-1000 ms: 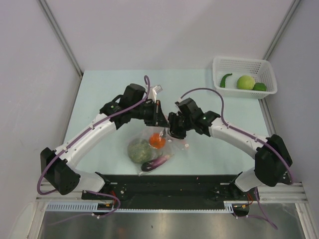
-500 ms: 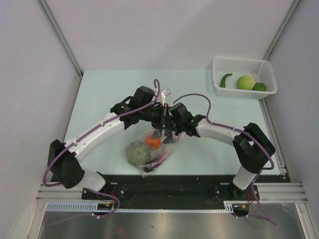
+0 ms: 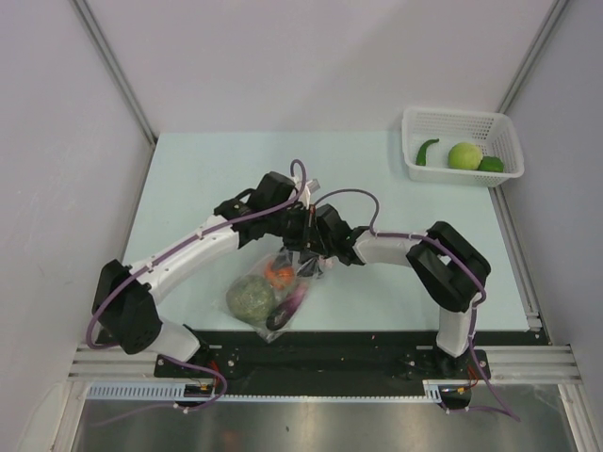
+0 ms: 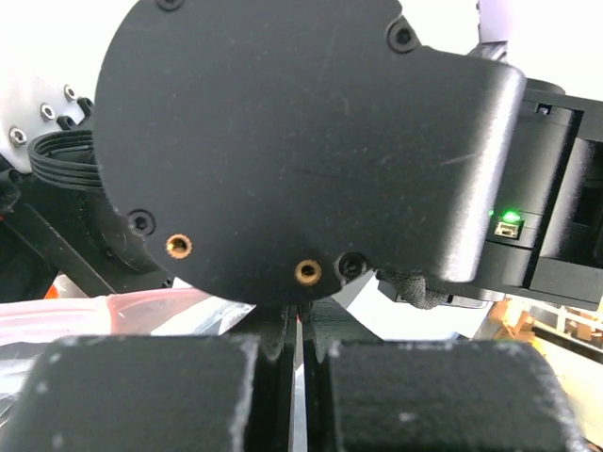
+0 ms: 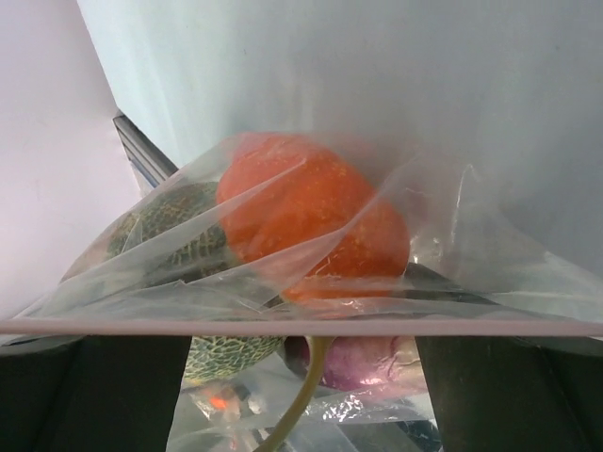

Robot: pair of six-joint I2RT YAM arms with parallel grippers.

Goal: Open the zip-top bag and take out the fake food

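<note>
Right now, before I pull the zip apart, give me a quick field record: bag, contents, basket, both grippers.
bag: zip-top bag near the table's front edge, pink zip strip running across the right wrist view
in bag: orange-red ball, mottled green-brown head, purple eggplant
basket: white mesh basket, far right corner, holding dark green pepper, pale green round piece and another green piece
left gripper: jaws nearly together at the bag's top
right gripper: at the zip strip, jaws wide open

No readable text, labels, brands or numbers appear anywhere.
</note>
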